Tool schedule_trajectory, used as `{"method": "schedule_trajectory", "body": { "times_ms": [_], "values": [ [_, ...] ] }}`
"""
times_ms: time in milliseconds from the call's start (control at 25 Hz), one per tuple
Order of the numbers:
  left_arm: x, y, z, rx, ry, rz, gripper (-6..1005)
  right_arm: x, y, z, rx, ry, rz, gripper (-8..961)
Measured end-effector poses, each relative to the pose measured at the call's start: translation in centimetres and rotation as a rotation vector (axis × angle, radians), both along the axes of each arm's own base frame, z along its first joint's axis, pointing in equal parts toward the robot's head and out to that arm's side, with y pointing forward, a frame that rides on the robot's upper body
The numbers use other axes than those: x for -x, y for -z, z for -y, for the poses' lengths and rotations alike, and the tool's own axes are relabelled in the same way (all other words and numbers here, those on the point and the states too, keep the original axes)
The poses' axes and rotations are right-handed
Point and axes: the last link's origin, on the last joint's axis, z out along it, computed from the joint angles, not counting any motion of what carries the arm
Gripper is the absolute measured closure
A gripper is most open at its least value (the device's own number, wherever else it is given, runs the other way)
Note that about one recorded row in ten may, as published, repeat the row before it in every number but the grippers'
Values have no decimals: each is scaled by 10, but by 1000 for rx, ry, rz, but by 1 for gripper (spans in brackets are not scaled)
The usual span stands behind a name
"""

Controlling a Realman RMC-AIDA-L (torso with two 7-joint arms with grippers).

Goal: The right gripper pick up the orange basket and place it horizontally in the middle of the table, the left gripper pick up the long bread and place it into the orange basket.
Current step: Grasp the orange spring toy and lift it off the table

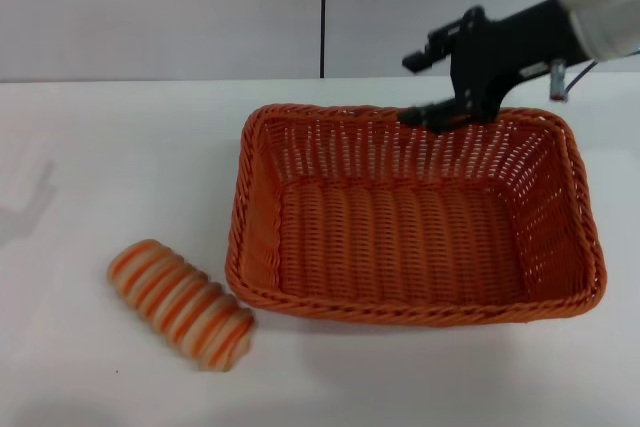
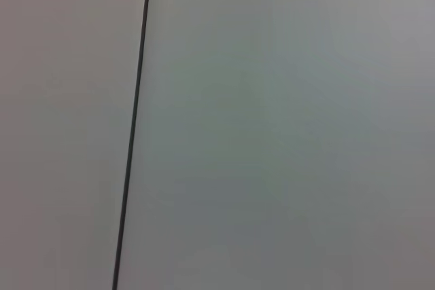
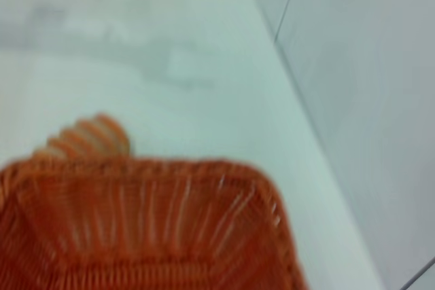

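Orange basket [image 1: 415, 217]: large, rectangular, woven wicker with sloped openwork sides and a braided rim. Sits flat on the white table [image 1: 120, 147], long side running across, open side up, nothing inside. In the right wrist view its rim and inner wall [image 3: 149, 229] fill the lower part of the picture.

Long bread [image 1: 181, 303]: small oblong loaf, cream-tan with orange crosswise stripes and ridges. Lies on the tabletop just outside the basket's near left corner, angled, its near end close to the rim; whether it touches is unclear. One end [image 3: 88, 137] peeks over the basket's rim in the right wrist view.
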Motion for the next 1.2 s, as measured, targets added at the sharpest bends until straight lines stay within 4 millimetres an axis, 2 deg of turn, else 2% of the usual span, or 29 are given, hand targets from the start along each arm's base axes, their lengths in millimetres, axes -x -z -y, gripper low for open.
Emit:
{"method": "schedule_trajectory", "body": {
  "times_ms": [80, 120, 160, 240, 280, 320, 360, 480, 520, 560, 600, 640, 680, 800, 840, 880, 920, 960, 1080, 1120, 1160, 1200],
  "values": [
    [1, 0, -1, 0, -6, -1, 173, 5, -17, 8, -45, -15, -46, 324],
    [1, -1, -3, 0, -11, -1, 173, 9, -35, 18, -96, -27, -92, 324],
    [1, -1, -3, 0, -11, -1, 173, 9, -35, 18, -96, -27, -92, 324],
    [2, -2, -6, 3, -12, 2, 173, 12, -54, 32, -146, -44, -161, 324],
    [2, -4, -9, 11, -14, 7, 173, 13, -66, 39, -178, -53, -200, 324],
    [4, -7, -14, 37, -21, 19, 173, 13, -86, 55, -219, -65, -301, 324],
    [4, -7, -14, 37, -21, 19, 173, 13, -86, 55, -219, -65, -301, 324],
    [7, -13, -25, 86, -29, 47, 174, 4, -111, 77, -256, -54, -468, 324],
    [7, -16, -28, 100, -28, 50, 174, -10, -124, 87, -290, -18, -567, 324],
    [7, -19, -32, 120, -24, 58, 174, -10, -124, 87, -290, -18, -567, 324],
    [7, -19, -32, 120, -24, 58, 174, -21, -132, 92, -317, 10, -616, 324],
    [6, -27, -40, 174, -18, 71, 174, -41, -141, 98, -362, 59, -695, 324],
    [6, -27, -40, 174, -18, 71, 174, -41, -141, 98, -362, 59, -695, 324],
    [5, -31, -44, 208, -17, 79, 174, -78, -151, 107, -423, 145, -825, 324],
    [0, -50, -62, 319, -37, 92, 175, -99, -154, 115, -461, 183, -882, 324],
    [0, -50, -62, 319, -37, 92, 175, -99, -154, 115, -461, 183, -882, 324],
    [-4, -56, -68, 353, -43, 93, 175, -119, -156, 123, -504, 222, -921, 324],
    [-4, -56, -68, 353, -43, 93, 175, -119, -156, 123, -504, 222, -921, 324],
    [-4, -56, -68, 353, -43, 93, 175, -145, -153, 133, -556, 294, -969, 324],
    [-26, -84, -89, 461, -72, 64, 175, -153, -151, 136, -569, 316, -981, 324],
    [-34, -95, -96, 513, -97, 47, 175, -160, -150, 140, -582, 334, -991, 324],
    [-34, -95, -96, 513, -97, 47, 176, -164, -148, 142, -592, 344, -996, 324]
  ]
}}
